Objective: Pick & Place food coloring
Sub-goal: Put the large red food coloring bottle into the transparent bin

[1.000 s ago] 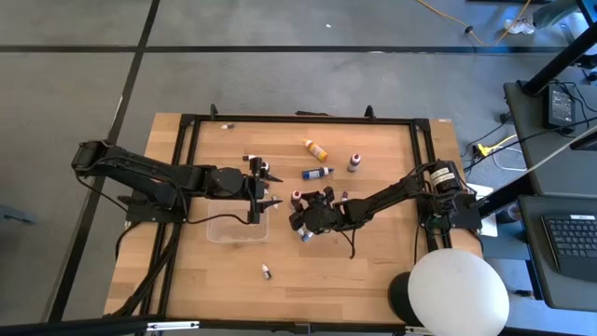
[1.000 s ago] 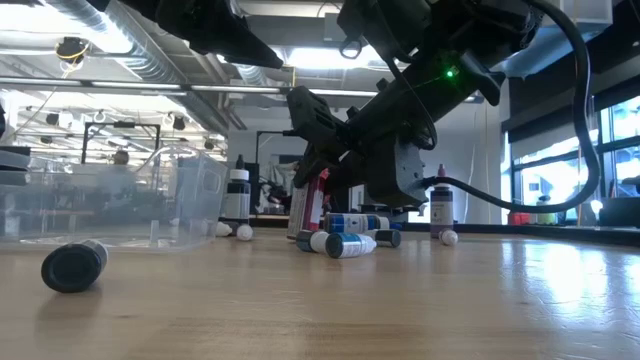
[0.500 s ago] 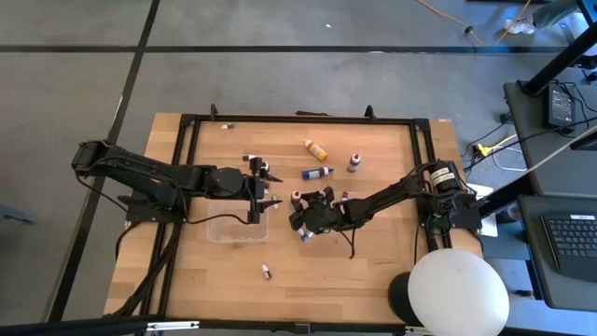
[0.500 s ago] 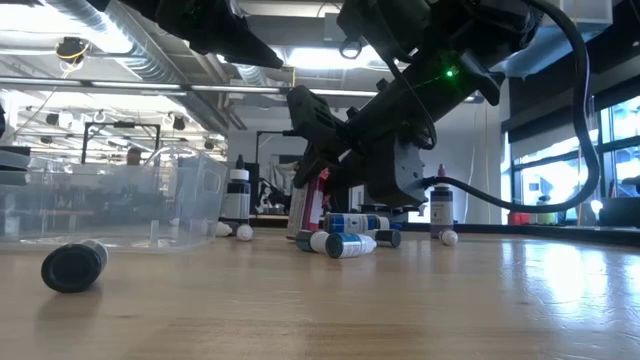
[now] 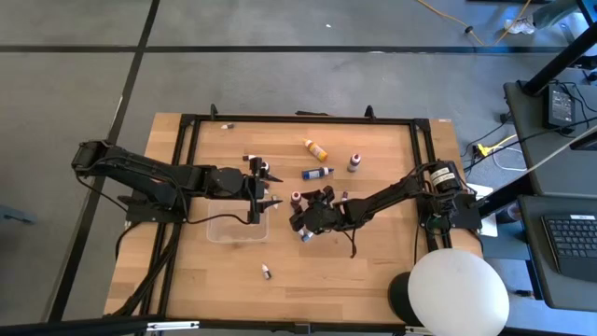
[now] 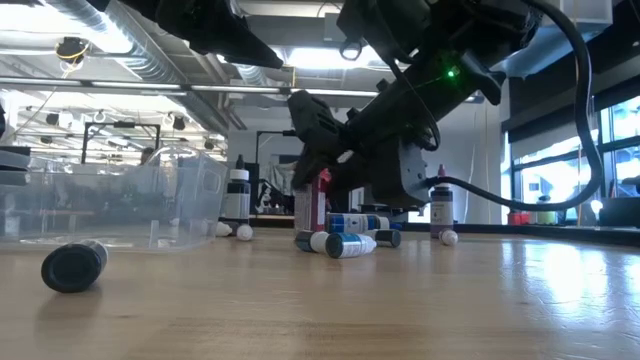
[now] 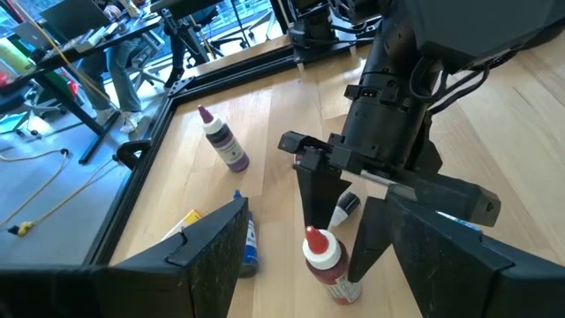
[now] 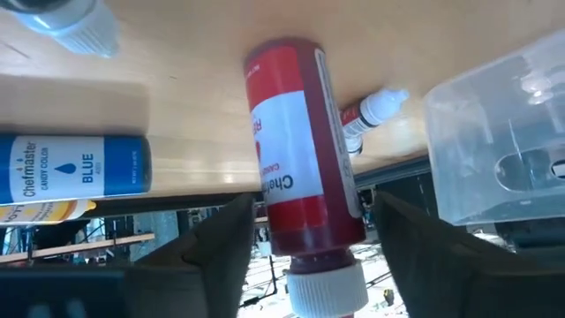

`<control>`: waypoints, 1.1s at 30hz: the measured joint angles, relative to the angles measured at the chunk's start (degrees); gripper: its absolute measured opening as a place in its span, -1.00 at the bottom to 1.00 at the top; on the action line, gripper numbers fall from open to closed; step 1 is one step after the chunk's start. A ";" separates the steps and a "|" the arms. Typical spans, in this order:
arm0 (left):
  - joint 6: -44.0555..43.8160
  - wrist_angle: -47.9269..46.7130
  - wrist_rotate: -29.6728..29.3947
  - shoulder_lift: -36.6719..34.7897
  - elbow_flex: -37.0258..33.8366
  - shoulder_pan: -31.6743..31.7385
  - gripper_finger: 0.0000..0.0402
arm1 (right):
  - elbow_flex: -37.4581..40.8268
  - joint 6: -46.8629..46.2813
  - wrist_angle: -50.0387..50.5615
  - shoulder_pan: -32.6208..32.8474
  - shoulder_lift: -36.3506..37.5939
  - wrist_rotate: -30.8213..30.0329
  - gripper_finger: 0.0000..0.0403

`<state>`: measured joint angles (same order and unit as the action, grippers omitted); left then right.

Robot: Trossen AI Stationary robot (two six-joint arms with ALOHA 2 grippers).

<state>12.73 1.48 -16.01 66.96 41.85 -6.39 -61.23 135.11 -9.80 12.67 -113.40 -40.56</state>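
Observation:
A red food coloring bottle (image 6: pixel 312 205) with a white cap stands upright on its base on the table, near the middle. My right gripper (image 8: pixel 313 205) is open around it, one finger on either side of the bottle (image 8: pixel 300 150), with a thin gap on both sides. Two blue bottles (image 6: pixel 345 243) lie on the table just beside it. My left gripper (image 5: pixel 270 185) hangs open above the far right corner of the clear tray (image 5: pixel 233 229), with nothing between its fingers.
Toward the far edge a yellow bottle (image 5: pixel 315 147) and a blue one (image 5: pixel 317 173) lie, and a purple one (image 5: pixel 354 162) stands. A small bottle (image 5: pixel 267 272) lies near the front, and another (image 5: pixel 227 125) at the far left. A black frame (image 5: pixel 187 168) borders the table.
My right gripper has opened and let go of the red bottle. The bottle leaned between the fingers before and now stands upright on the table. Neither arm has shifted place.

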 joint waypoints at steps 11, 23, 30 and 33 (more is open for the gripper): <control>-2.17 0.00 0.00 0.00 0.00 0.00 0.32 | 0.00 -3.09 -1.18 0.91 0.00 -1.62 0.51; -2.56 0.00 0.00 0.00 0.00 0.01 0.32 | 0.00 -20.39 5.05 5.97 4.02 4.54 0.50; -3.01 0.00 0.50 0.00 0.00 0.02 0.32 | 0.00 -48.18 4.62 7.36 7.97 10.65 0.50; -4.50 0.00 0.57 0.00 0.00 0.14 0.32 | 0.00 -60.79 5.72 6.90 10.38 13.78 0.50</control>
<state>8.23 1.48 -15.44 66.96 41.85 -6.25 -61.23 74.32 -4.08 19.57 -103.02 -26.78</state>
